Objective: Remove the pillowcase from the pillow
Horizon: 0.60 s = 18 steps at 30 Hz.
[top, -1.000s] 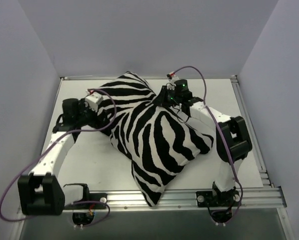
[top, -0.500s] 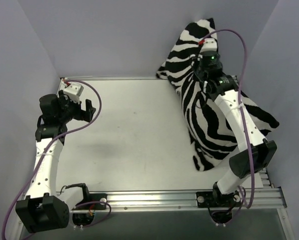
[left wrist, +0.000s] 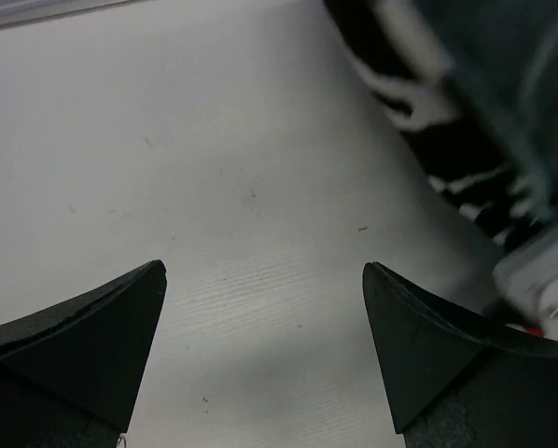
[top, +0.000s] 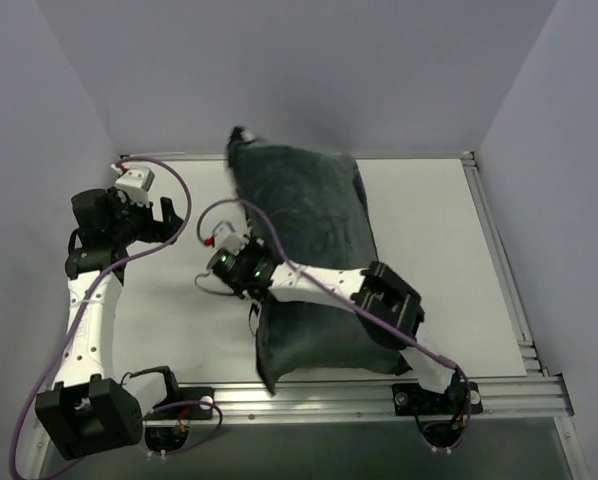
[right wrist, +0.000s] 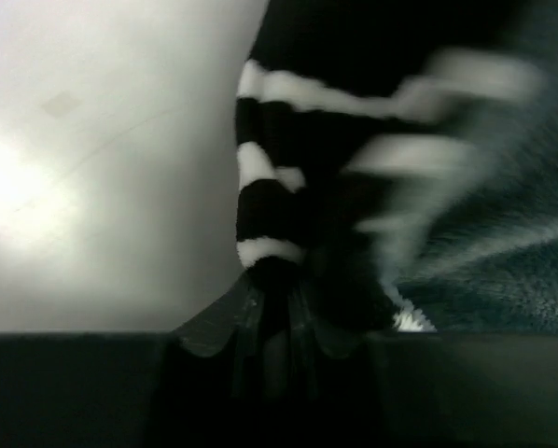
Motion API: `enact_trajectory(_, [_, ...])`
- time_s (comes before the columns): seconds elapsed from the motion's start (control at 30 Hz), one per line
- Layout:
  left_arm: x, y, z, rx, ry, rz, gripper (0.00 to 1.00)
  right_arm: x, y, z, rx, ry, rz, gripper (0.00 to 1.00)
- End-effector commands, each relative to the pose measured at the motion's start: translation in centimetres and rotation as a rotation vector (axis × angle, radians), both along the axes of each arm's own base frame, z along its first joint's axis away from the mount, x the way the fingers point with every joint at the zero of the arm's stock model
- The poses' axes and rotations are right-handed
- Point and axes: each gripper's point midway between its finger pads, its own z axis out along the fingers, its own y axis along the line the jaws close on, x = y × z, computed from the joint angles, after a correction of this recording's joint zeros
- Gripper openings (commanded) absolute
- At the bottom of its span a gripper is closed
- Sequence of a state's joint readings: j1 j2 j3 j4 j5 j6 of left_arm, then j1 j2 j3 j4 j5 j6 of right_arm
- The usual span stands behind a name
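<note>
The pillowcase (top: pixel 304 215) lies along the table's middle with its dark grey fuzzy face up. No pillow is inside it. My right gripper (top: pixel 239 263) reaches across to the cover's left edge and is shut on a zebra-striped fold of the pillowcase (right wrist: pixel 274 210); the right wrist view shows the jaws closed on the cloth at my right gripper (right wrist: pixel 274 289). At the far left my left gripper (top: pixel 171 222) stands open above bare table, apart from the cloth. The left wrist view shows my left gripper (left wrist: pixel 265 271) with nothing between its fingers and the striped edge of the pillowcase (left wrist: pixel 438 159) at upper right.
The white table (top: pixel 169 320) is boxed in by grey walls at the back and both sides. A metal rail (top: pixel 319 398) runs along the near edge. The right arm's forearm lies over the cover's near half. Purple cables loop from both wrists.
The right arm has swung the empty pillowcase from the back right corner to the middle, turning the zebra face down and the grey face up. The left gripper has stayed open at far left.
</note>
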<state>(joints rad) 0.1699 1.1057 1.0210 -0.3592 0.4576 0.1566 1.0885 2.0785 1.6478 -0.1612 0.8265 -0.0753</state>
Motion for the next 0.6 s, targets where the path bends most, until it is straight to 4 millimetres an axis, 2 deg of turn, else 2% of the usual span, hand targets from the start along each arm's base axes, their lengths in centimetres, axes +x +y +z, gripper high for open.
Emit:
enact_trajectory(0.0, [0.0, 1.6, 0.8, -0.043, 0.043, 0.046, 0.96, -3.4, 1.5, -2.8, 0.0, -0.007, -0.02, 0.18])
enact_trajectory(0.03, [0.1, 2.2, 1.7, -0.047, 0.031, 0.059, 0.95, -4.6, 2.5, -3.7, 0.002, 0.006, 0.01, 0.3])
enact_trajectory(0.07, [0.1, 3.1, 1.8, -0.064, 0.038, 0.079, 0.95, -5.3, 3.2, -4.3, 0.022, 0.032, 0.033, 0.48])
enact_trajectory(0.1, [0.2, 3.5, 1.8, -0.072, 0.046, 0.089, 0.94, -6.0, 3.7, -4.5, 0.035, 0.045, 0.054, 0.55])
enact_trajectory(0.13, [0.3, 3.8, 2.2, -0.073, 0.039, 0.094, 0.94, -7.1, 5.0, -3.8, 0.083, 0.047, 0.095, 0.59])
enact_trajectory(0.17, [0.4, 3.9, 2.3, -0.075, 0.039, 0.093, 0.94, -8.2, 5.4, -4.4, 0.08, 0.077, 0.146, 0.63])
enact_trajectory(0.2, [0.4, 3.8, 2.5, -0.074, 0.034, 0.084, 0.94, -9.0, 6.5, -2.5, 0.15, 0.056, 0.187, 0.66])
enact_trajectory(0.23, [0.4, 3.6, 2.8, -0.075, 0.026, 0.072, 0.94, -10.0, 7.1, -1.9, 0.168, 0.054, 0.226, 0.67])
enact_trajectory(0.27, [0.3, 3.1, 2.8, -0.077, 0.022, 0.045, 0.94, -12.3, 7.7, -2.5, 0.164, 0.096, 0.307, 0.68])
enact_trajectory(0.3, [0.4, 2.8, 2.9, -0.077, 0.019, 0.032, 0.94, -13.2, 8.8, 0.2, 0.264, 0.081, 0.361, 0.68])
enact_trajectory(0.37, [1.0, 2.5, 2.5, -0.034, 0.027, 0.022, 0.94, -15.0, 9.6, 1.6, 0.341, 0.122, 0.448, 0.68])
enact_trajectory(0.4, [1.2, 1.0, 1.8, -0.007, 0.052, -0.014, 0.94, -16.6, 9.7, 2.4, 0.41, 0.172, 0.527, 0.68])
enact_trajectory(0.47, [2.3, 0.2, 0.3, 0.073, 0.085, -0.038, 0.94, -17.5, 9.0, 2.9, 0.471, 0.214, 0.555, 0.69])
enact_trajectory(0.53, [3.6, -1.1, -0.4, 0.117, 0.086, -0.06, 0.94, -17.3, 6.6, 1.4, 0.514, 0.284, 0.492, 0.69])
enact_trajectory(0.57, [4.8, -1.3, -1.7, 0.113, 0.108, -0.069, 0.94, -16.9, 5.5, 0.7, 0.521, 0.303, 0.45, 0.67])
